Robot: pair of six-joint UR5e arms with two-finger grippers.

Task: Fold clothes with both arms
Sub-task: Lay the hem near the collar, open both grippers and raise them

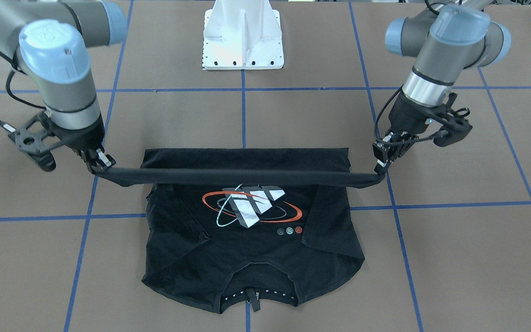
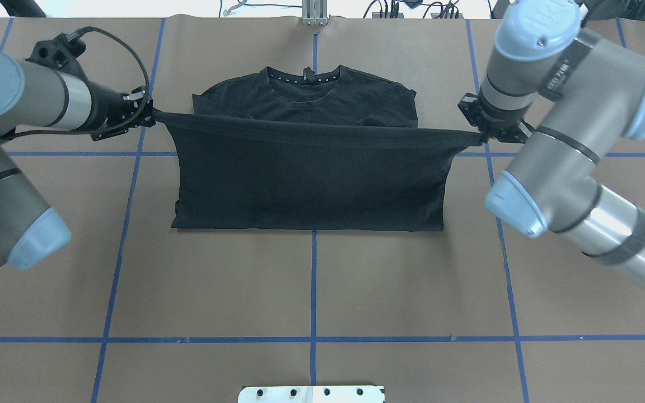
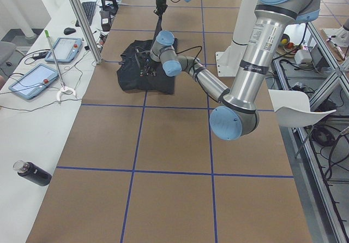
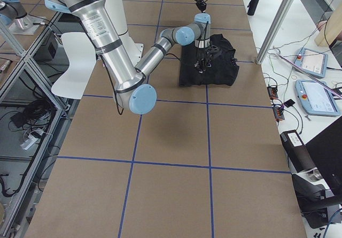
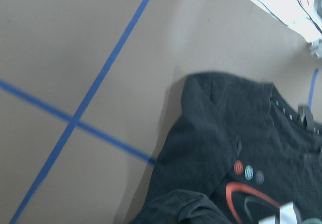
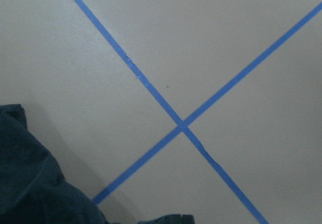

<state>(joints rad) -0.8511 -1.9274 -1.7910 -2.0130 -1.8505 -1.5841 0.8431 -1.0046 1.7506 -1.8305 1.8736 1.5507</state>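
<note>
the black t-shirt (image 1: 251,249) lies on the brown table (image 1: 454,267) with its print (image 1: 251,207) face up and its collar (image 1: 258,288) on the side away from the robot. the left claw (image 1: 380,169) is pinched together on one corner of the hem, and the right claw (image 1: 101,165) is pinched on the other. both hold their corners lifted off the table and pulled apart, so the hem runs between them as one tight, straight band with no sag. that tension looks meant to bring the lower half over flat rather than bunched. the band hangs across the chest, just by the print, while the shoulders and collar rest on the table as an anchor. from behind the robot, the lifted half slopes down to a crease on the table nearer the robot. i judge the fold about halfway: the hem has yet to reach the collar, and both sides need to come down level or the edge will land crooked.
</note>
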